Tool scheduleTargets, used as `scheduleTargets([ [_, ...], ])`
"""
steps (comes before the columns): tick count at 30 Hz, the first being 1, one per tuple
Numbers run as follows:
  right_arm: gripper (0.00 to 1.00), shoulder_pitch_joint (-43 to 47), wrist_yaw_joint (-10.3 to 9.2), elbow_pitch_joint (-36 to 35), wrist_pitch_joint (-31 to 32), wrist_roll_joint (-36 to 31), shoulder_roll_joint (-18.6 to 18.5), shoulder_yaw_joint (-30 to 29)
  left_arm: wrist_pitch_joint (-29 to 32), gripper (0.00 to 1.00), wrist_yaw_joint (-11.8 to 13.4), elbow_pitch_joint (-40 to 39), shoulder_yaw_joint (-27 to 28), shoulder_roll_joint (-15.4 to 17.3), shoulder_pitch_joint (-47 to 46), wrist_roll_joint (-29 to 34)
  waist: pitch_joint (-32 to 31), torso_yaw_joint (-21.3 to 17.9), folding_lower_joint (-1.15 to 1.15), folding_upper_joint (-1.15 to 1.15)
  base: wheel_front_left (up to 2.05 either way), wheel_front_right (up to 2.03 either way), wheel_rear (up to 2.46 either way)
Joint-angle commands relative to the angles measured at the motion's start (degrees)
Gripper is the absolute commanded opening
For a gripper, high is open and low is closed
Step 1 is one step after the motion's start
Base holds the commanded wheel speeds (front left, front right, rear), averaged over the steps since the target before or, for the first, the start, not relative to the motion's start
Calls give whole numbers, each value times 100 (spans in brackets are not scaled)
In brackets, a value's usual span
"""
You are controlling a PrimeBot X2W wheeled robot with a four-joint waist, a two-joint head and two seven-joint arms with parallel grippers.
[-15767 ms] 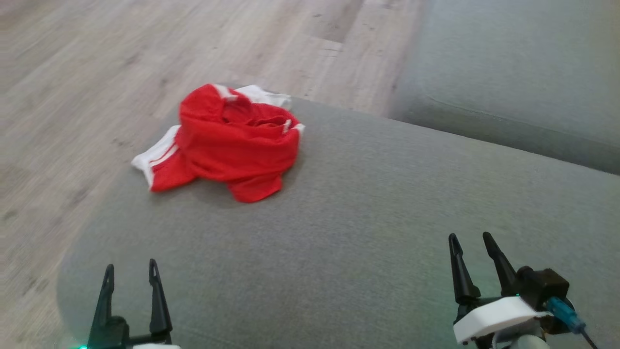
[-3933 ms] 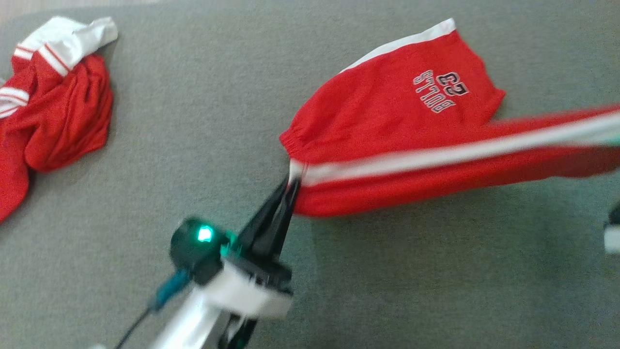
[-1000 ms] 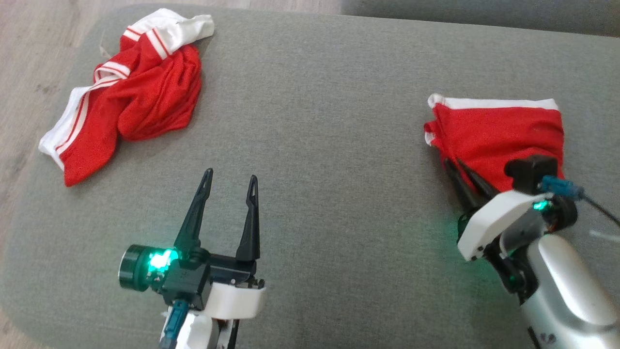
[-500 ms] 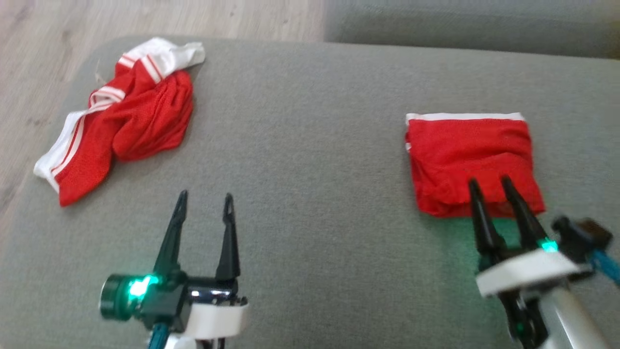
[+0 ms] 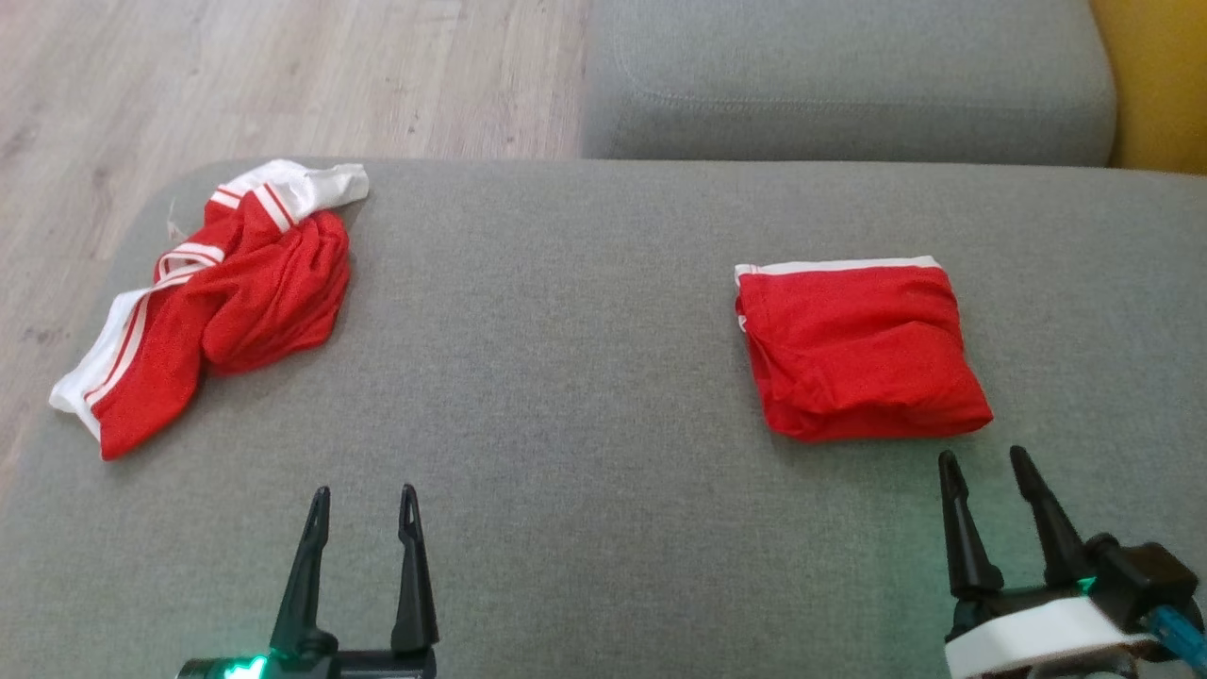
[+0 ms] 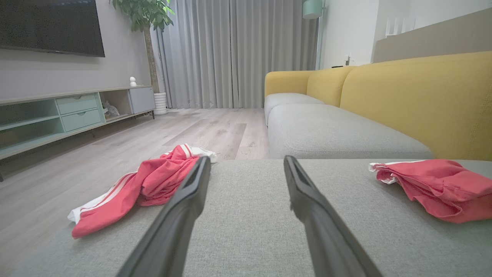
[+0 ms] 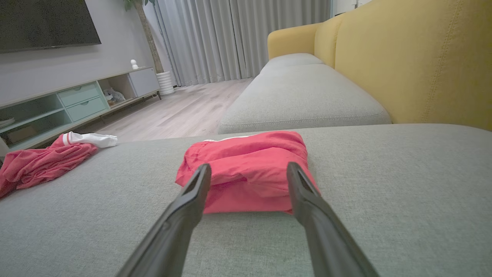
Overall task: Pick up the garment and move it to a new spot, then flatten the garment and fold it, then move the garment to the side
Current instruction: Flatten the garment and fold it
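Right gripper (image 5: pixel 983 460) has pulled back from the folded garment (image 5: pixel 858 349) since a second ago, when we saw its open fingers at the cloth's near edge. Its two dark fingers are now spread apart with nothing between them, low over the near right part of the grey cushion (image 5: pixel 585 396) and clear of the cloth. We see the folded garment lying flat on the right half of the cushion as a compact red rectangle, with a white band along the edge toward the cushion's far side. In the right wrist view it sits straight ahead, framed between that gripper's fingers. The left gripper (image 5: pixel 365 495) is over the near left part of the cushion, fingers also apart and empty. A crumpled red and white garment (image 5: pixel 217 302) lies bunched at the cushion's far left corner, with one white-trimmed end reaching the cushion's left edge. Past the cushion's far edge are a second grey cushion (image 5: pixel 849 85) and wooden floor (image 5: pixel 283 75). A yellow backrest (image 5: pixel 1155 85) stands off the cushion's far right.
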Motion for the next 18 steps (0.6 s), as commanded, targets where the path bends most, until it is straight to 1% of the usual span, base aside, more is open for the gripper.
scheduleTargets([
  [1,67,-68,-4,-232,-75,-66,-22,136,-24,100,0,-186,213,-5,-117,67,-69,7,1,0,0,0,0],
  [2,0,-53,-4,-213,-75,-57,-12,148,-24,100,-6,-177,217,-5,-110,75,-87,16,1,0,0,0,0],
  [6,0,-259,-4,69,-76,-74,-12,223,-24,100,-36,-166,195,-5,-136,94,-91,100,1,0,0,0,0],
  [10,0,-949,-4,729,-15,-97,34,222,-24,100,-62,-165,92,-5,-223,95,-4,279,1,0,0,0,0],
  [14,0,-1807,-4,1445,322,-190,-55,281,-24,100,-37,-154,-51,-6,-309,45,136,492,1,0,0,0,0],
  [15,0,-1807,-4,1445,322,-190,-55,281,-24,100,-37,-154,-51,-6,-309,45,136,492,1,0,0,0,0],
  [18,0,-2316,-4,2122,668,-217,-155,320,-24,100,-38,-114,-177,-6,-402,6,257,666,1,0,0,0,0],
])
